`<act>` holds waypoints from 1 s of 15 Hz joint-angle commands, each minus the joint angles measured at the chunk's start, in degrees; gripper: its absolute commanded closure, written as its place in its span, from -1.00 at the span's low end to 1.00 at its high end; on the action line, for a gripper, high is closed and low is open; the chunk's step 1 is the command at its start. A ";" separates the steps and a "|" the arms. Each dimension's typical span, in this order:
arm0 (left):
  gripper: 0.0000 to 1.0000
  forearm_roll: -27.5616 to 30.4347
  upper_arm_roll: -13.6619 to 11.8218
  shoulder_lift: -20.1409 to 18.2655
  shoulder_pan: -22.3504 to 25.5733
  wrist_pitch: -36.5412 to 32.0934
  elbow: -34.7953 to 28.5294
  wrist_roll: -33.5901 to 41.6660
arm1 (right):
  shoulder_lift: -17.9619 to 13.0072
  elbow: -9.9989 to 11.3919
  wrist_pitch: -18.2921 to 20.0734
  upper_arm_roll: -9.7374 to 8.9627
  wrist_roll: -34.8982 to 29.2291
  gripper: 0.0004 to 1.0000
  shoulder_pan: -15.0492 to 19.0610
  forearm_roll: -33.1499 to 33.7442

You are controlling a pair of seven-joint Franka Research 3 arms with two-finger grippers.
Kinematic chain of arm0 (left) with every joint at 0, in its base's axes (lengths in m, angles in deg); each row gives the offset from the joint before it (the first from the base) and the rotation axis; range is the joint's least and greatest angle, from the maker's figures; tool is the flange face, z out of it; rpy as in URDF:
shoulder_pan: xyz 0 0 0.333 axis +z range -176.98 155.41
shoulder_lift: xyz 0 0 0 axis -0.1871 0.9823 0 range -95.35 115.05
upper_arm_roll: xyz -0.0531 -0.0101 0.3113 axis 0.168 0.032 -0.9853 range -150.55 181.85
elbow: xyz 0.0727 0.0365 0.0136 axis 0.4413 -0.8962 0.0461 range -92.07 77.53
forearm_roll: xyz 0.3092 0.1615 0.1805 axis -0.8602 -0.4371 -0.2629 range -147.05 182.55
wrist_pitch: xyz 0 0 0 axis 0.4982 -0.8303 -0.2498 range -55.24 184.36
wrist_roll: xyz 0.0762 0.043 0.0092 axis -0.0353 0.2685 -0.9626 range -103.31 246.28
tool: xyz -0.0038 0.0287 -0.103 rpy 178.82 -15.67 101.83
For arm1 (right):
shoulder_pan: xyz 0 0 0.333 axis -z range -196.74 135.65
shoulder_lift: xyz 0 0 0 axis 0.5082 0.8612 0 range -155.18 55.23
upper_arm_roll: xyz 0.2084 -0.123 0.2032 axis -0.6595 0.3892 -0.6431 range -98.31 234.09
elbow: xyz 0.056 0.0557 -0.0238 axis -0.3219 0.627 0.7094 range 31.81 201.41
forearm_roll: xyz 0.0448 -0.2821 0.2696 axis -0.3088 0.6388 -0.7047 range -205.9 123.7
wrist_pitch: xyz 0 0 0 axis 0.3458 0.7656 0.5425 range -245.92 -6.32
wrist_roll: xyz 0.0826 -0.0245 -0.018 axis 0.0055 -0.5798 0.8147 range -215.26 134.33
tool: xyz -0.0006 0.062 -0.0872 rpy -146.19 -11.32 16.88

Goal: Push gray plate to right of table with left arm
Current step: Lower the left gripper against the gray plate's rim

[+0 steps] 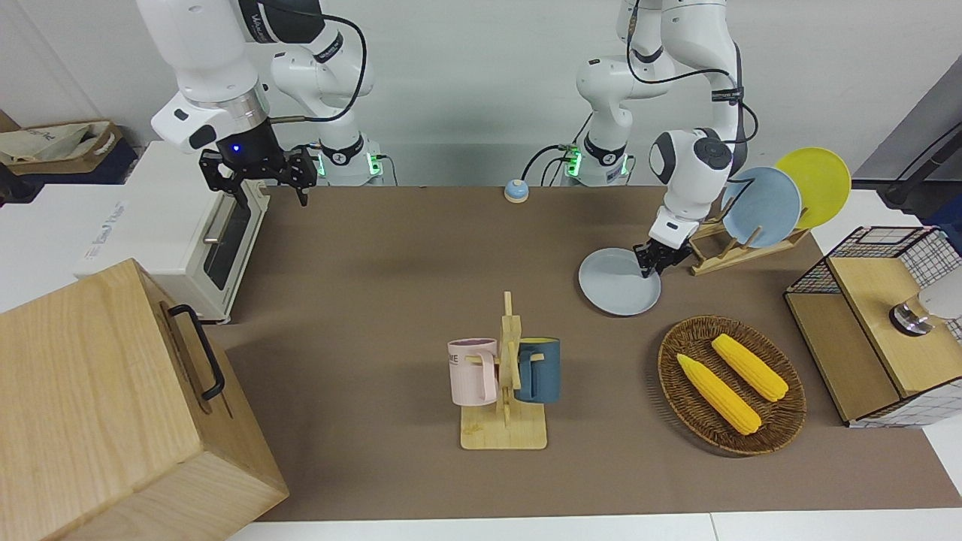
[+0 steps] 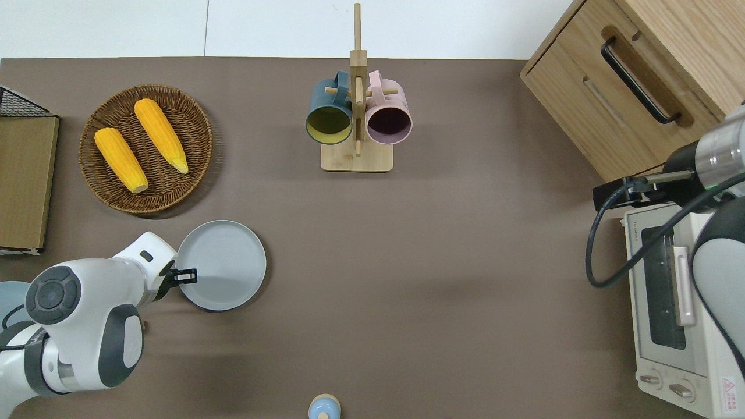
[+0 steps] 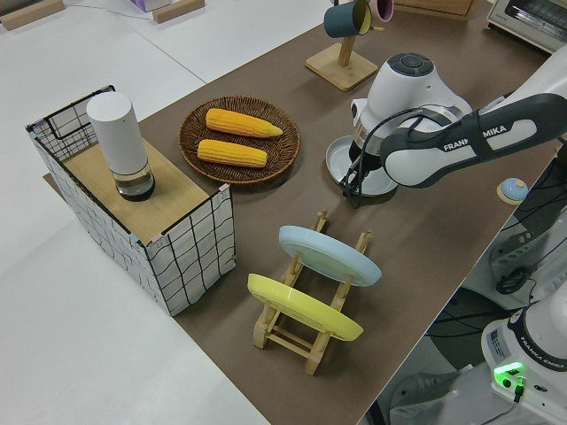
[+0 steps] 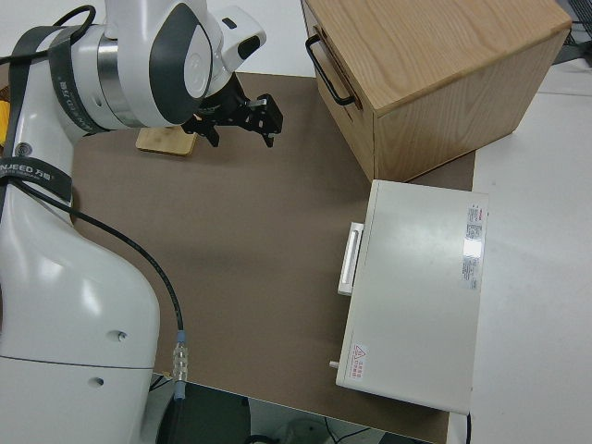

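Observation:
The gray plate (image 1: 618,285) (image 2: 224,262) (image 3: 340,156) lies flat on the brown table (image 2: 419,262) near the left arm's end. It is nearer to the robots than the wicker basket. My left gripper (image 1: 652,263) (image 2: 185,275) (image 3: 353,190) is low at the plate's rim, on the side toward the left arm's end of the table. It holds nothing. My right gripper (image 1: 259,176) (image 4: 239,125) is open, empty and parked.
The wicker basket (image 2: 93,174) holds two corn cobs. A wooden rack holds a sky-blue plate (image 1: 760,207) and a yellow plate (image 1: 815,176). A mug stand (image 2: 356,157) is mid-table. A wooden drawer box (image 2: 634,75), a toaster oven (image 2: 681,314), a wire crate (image 1: 872,330) and a small bell (image 2: 324,407) are also here.

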 commanded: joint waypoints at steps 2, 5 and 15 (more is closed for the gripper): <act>1.00 0.40 0.16 -0.07 0.29 2.08 -1.05 -0.34 | -0.34 -0.08 0.60 0.01 -0.18 -0.97 0.04 -0.40; 1.00 0.40 0.16 -0.07 0.21 2.26 -1.05 -0.25 | -0.34 -0.08 0.60 0.01 -0.18 -0.97 0.04 -0.40; 1.00 0.40 0.24 2.04 -8.39 3.22 -0.96 -10.25 | -0.34 -0.08 0.60 0.01 -0.18 -0.97 0.04 -0.40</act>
